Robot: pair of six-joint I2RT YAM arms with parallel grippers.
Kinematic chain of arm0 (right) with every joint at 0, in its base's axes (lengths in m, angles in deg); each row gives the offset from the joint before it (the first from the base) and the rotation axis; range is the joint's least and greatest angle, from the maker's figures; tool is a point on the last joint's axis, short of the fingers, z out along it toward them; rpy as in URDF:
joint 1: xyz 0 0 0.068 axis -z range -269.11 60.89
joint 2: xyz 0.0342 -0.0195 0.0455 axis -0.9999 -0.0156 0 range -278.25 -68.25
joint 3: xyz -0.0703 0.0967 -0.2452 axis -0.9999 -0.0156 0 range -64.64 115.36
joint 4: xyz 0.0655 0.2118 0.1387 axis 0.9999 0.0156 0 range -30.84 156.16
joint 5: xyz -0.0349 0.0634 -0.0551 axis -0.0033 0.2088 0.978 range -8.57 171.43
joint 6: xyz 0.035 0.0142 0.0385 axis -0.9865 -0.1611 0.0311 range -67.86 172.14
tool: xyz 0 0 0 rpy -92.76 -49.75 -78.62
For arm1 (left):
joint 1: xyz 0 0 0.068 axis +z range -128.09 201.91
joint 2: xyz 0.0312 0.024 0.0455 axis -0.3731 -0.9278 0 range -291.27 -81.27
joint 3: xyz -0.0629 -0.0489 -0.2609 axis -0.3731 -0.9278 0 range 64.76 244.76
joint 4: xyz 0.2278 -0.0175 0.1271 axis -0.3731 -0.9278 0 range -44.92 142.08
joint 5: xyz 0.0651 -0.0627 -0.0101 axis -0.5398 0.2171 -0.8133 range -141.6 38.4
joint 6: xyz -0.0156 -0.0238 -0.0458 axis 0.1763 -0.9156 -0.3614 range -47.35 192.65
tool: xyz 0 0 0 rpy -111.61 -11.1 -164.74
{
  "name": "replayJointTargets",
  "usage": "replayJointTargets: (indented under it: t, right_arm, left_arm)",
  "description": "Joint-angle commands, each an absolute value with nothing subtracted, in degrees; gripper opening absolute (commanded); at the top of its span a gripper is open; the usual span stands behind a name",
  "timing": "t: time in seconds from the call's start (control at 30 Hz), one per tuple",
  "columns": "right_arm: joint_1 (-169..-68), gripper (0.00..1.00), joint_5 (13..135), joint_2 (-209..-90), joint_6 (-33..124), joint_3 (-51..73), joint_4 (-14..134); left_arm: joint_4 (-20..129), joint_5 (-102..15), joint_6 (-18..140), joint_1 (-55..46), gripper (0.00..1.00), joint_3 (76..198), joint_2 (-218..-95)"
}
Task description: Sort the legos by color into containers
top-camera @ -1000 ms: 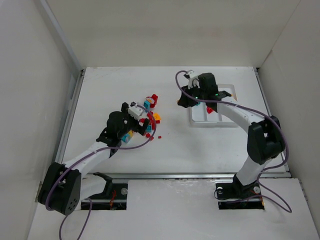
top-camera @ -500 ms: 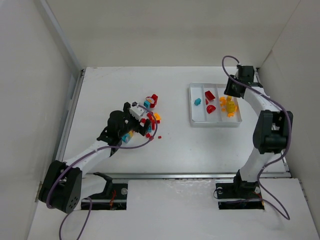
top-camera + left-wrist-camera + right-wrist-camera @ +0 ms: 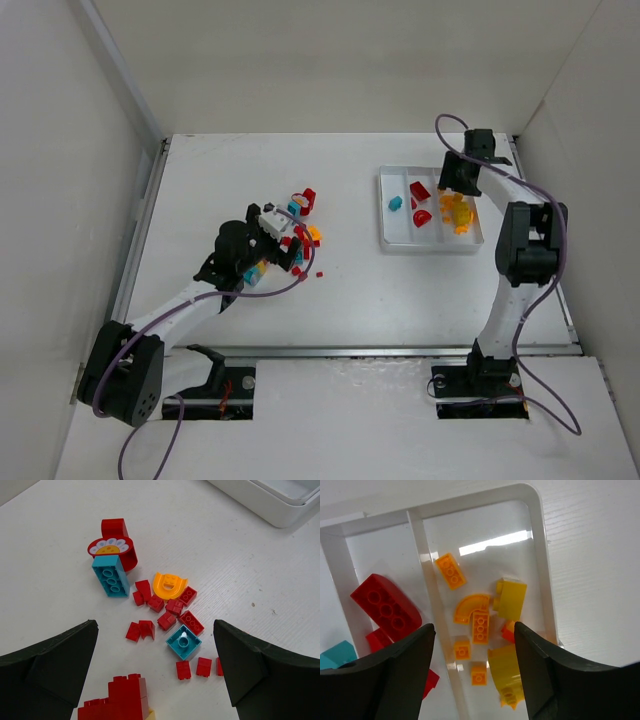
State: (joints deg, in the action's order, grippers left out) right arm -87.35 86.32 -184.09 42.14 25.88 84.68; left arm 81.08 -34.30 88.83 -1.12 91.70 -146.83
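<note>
The left gripper point(image 3: 153, 626) hangs just above a pile of loose legos point(image 3: 297, 232) on the left-middle part of the table point(image 3: 380, 300). Its two black fingers point(image 3: 50, 665) are spread wide apart and hold nothing. Under the gap between them lie many small red bricks point(image 3: 172, 607), a teal square piece point(image 3: 183, 642) and an orange curved piece point(image 3: 170, 584). A little farther off, a long teal brick point(image 3: 110, 575) lies right up against a red curved piece with a flower on it point(image 3: 117, 540). A stack of red bricks point(image 3: 120, 700) sits at the near edge of the left wrist view. The white tray point(image 3: 430, 247) sits on the far right part of the table, well apart from the pile. The right gripper point(image 3: 472, 627) hangs over the far right end of the tray, and its fingers point(image 3: 555, 675) are spread apart and empty too. The tray has three slots side by side. The right slot holds orange and yellow pieces point(image 3: 480, 625). The middle slot holds red ones, and one is a big red brick point(image 3: 385, 607). The left slot holds one teal piece point(image 3: 396, 203).
</note>
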Motion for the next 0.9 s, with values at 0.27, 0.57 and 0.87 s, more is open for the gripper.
replayJointTargets:
  t: [0.27, 0.57, 0.87]
  right_arm:
    - [-110.8, 0.7, 78.2, -171.4, 57.8, 20.3, 79.3]
    - [-125.1, 0.66, 74.8, -191.2, 51.2, 38.3, 87.1]
    - [-129.5, 0.66, 76.8, -198.8, 49.9, 44.1, 89.1]
  left_arm:
    - [84.0, -45.2, 83.9, -1.0, 1.0, 93.6, -147.0]
    - [82.2, -65.0, 79.6, -1.0, 1.0, 92.0, -144.7]
    - [81.7, -65.1, 79.6, -1.0, 1.0, 90.3, -143.1]
